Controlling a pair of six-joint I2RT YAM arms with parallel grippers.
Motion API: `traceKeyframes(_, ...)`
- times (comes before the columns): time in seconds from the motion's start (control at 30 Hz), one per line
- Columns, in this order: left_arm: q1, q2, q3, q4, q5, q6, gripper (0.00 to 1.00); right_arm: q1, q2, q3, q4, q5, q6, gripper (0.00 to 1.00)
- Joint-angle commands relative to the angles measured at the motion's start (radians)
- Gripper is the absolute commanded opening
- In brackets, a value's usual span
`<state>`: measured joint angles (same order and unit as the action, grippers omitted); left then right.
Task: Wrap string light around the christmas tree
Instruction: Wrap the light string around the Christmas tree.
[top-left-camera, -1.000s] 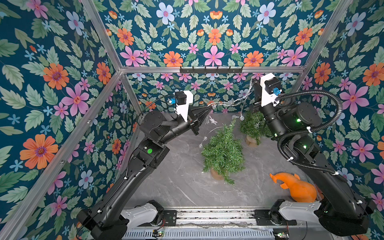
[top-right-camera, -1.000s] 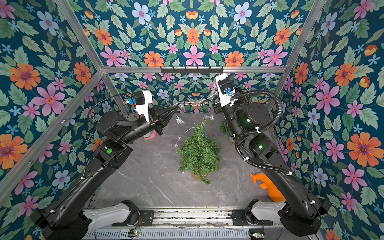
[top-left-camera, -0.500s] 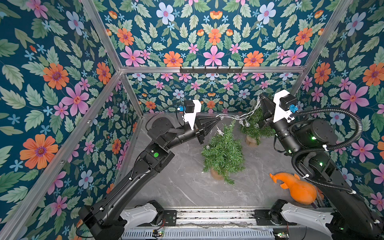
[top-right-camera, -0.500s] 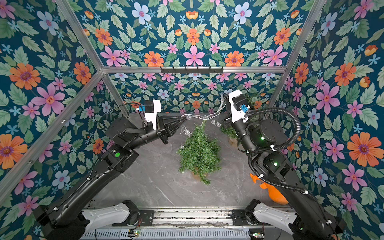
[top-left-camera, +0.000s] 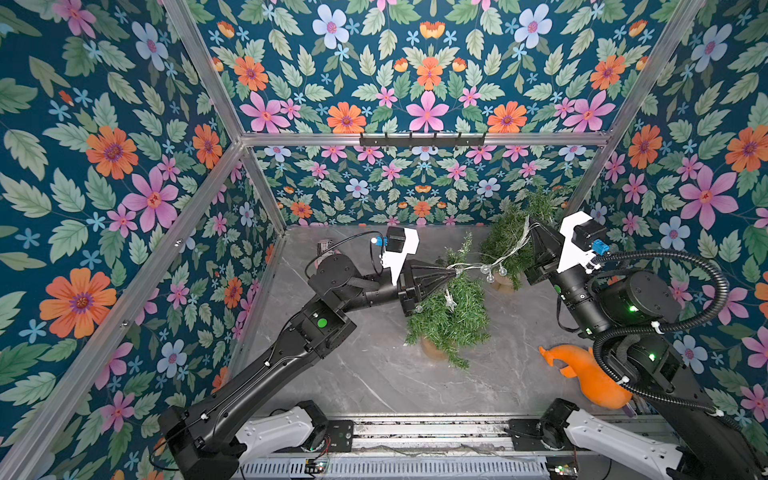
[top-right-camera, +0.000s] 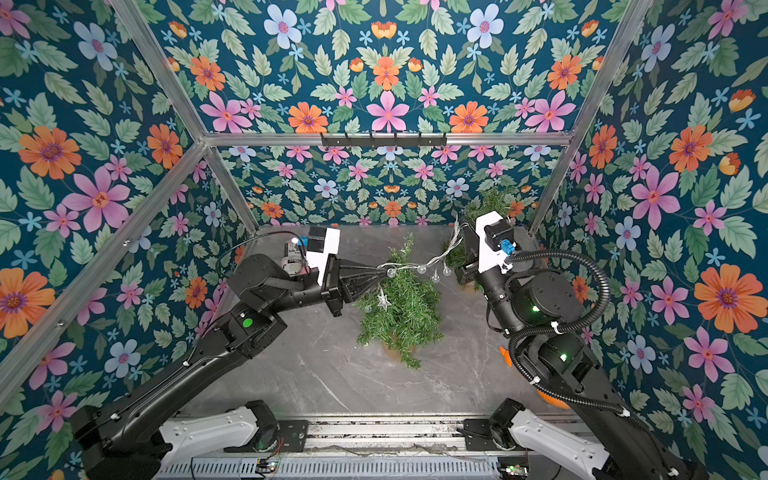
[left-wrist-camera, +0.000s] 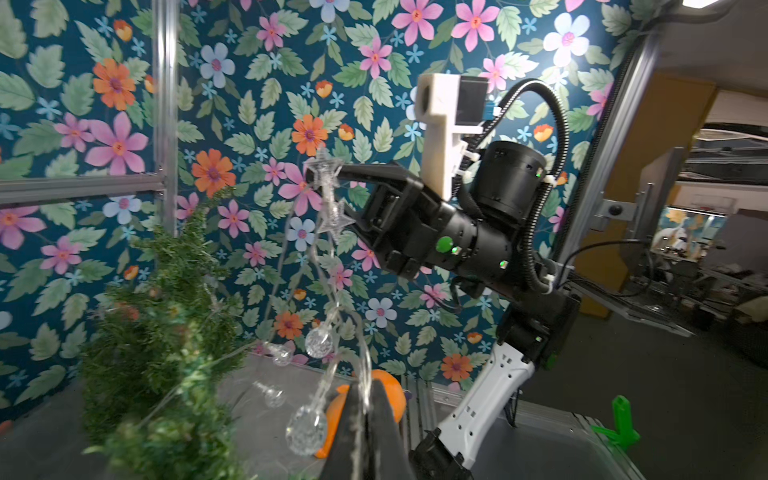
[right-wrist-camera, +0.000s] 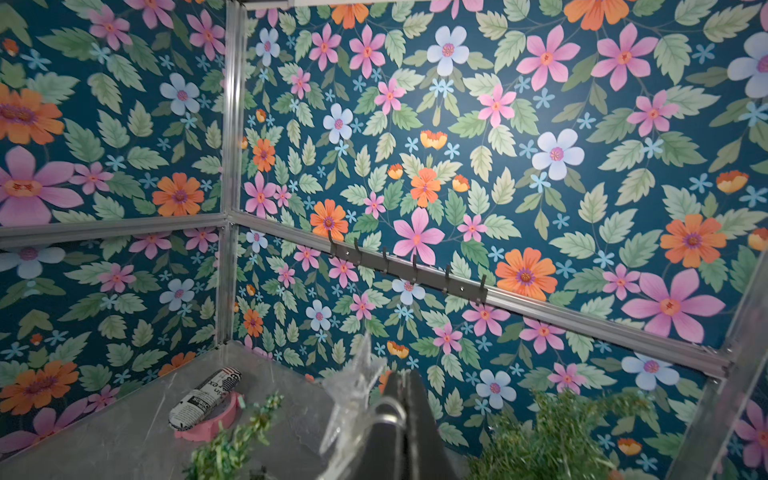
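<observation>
The christmas tree (top-left-camera: 451, 320) (top-right-camera: 399, 311), small, green and potted, stands mid-table in both top views. The string light (top-left-camera: 490, 266) (top-right-camera: 432, 266), thin pale wire with clear stars and balls, spans from my left gripper (top-left-camera: 452, 272) (top-right-camera: 381, 271) at the treetop to my right gripper (top-left-camera: 530, 226) (top-right-camera: 461, 226), held higher at the back right. Both are shut on the wire. One star (top-left-camera: 449, 299) hangs from the wire by the tree. The left wrist view shows the left gripper (left-wrist-camera: 365, 399) pinching the wire beside the tree (left-wrist-camera: 166, 332). The right gripper (right-wrist-camera: 405, 386) clamps wire beside a star (right-wrist-camera: 353, 386).
A second small green tree (top-left-camera: 509, 241) (right-wrist-camera: 552, 436) stands at the back right, just beside the right gripper. An orange toy (top-left-camera: 582, 374) lies at the front right. A rolled newspaper on pink tape (right-wrist-camera: 208, 399) sits in the back left corner.
Both grippers came down with the wire. The left one moved right to the treetop; the right one came forward, over the back tree. A star now dangles by the tree.
</observation>
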<state>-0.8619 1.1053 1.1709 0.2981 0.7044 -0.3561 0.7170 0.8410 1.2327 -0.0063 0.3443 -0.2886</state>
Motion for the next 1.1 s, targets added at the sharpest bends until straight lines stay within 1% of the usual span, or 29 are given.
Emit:
traceKeyframes(0.0, -0.027, 0.022, 0.023, 0.008, -0.001, 0.036, 0.04, 0.001, -0.005, -0.03, 0.082, 0.113, -0.015, 0.0)
traceKeyframes(0.03, -0.035, 0.032, 0.033, -0.001, -0.01, 0.041, 0.07, 0.001, -0.002, -0.034, 0.087, 0.121, -0.025, 0.0)
traceKeyframes(0.07, -0.041, 0.043, 0.043, -0.01, -0.008, 0.05, 0.15, 0.001, 0.002, -0.034, 0.094, 0.133, -0.034, 0.0)
traceKeyframes(0.17, -0.059, 0.065, 0.076, -0.062, 0.008, 0.097, 0.44, 0.001, 0.017, -0.036, 0.125, 0.185, -0.086, 0.0)
traceKeyframes(0.2, -0.064, 0.067, 0.085, -0.083, 0.005, 0.118, 0.5, 0.001, 0.024, -0.034, 0.136, 0.206, -0.111, 0.0)
traceKeyframes(0.27, -0.071, 0.061, 0.089, -0.113, -0.034, 0.16, 0.71, 0.001, 0.042, -0.032, 0.167, 0.255, -0.165, 0.0)
traceKeyframes(0.3, -0.071, 0.055, 0.089, -0.122, -0.054, 0.179, 0.77, 0.001, 0.049, -0.032, 0.181, 0.268, -0.189, 0.0)
traceKeyframes(0.33, -0.071, 0.046, 0.096, -0.153, -0.08, 0.218, 0.8, -0.002, 0.057, -0.029, 0.191, 0.274, -0.209, 0.0)
traceKeyframes(0.43, -0.07, 0.013, 0.101, -0.195, -0.219, 0.267, 0.86, -0.02, 0.086, -0.011, 0.19, 0.282, -0.234, 0.0)
traceKeyframes(0.47, -0.071, 0.004, 0.101, -0.211, -0.257, 0.286, 0.86, -0.035, 0.093, -0.006, 0.186, 0.278, -0.224, 0.0)
traceKeyframes(0.53, -0.071, -0.012, 0.095, -0.226, -0.321, 0.307, 0.86, -0.079, 0.099, 0.008, 0.145, 0.247, -0.169, 0.0)
traceKeyframes(0.6, -0.071, -0.029, 0.086, -0.236, -0.358, 0.331, 0.87, -0.127, 0.101, 0.02, 0.114, 0.205, -0.101, 0.0)
traceKeyframes(0.7, -0.071, -0.045, 0.081, -0.236, -0.451, 0.351, 0.87, -0.207, 0.125, 0.05, 0.07, 0.103, -0.02, 0.0)
traceKeyframes(0.77, -0.07, -0.041, 0.099, -0.247, -0.575, 0.356, 0.87, -0.236, 0.162, 0.09, 0.027, 0.051, 0.007, 0.0)
traceKeyframes(0.87, -0.062, -0.005, 0.159, -0.283, -0.75, 0.363, 0.87, -0.243, 0.216, 0.13, 0.021, 0.007, -0.002, 0.0)
traceKeyframes(0.93, -0.033, 0.033, 0.208, -0.31, -0.821, 0.345, 0.87, -0.255, 0.25, 0.16, 0.013, -0.031, 0.008, 0.0)
traceKeyframes(0.97, 0.002, 0.051, 0.231, -0.321, -0.811, 0.322, 0.86, -0.264, 0.268, 0.175, 0.015, -0.05, 0.019, 0.0)
traceKeyframes(1.0, 0.042, 0.068, 0.247, -0.324, -0.774, 0.293, 0.85, -0.277, 0.284, 0.189, 0.014, -0.072, 0.033, 0.0)
traceKeyframes(1.07, 0.164, 0.108, 0.275, -0.315, -0.629, 0.209, 0.84, -0.303, 0.318, 0.221, 0.009, -0.126, 0.076, 0.0)
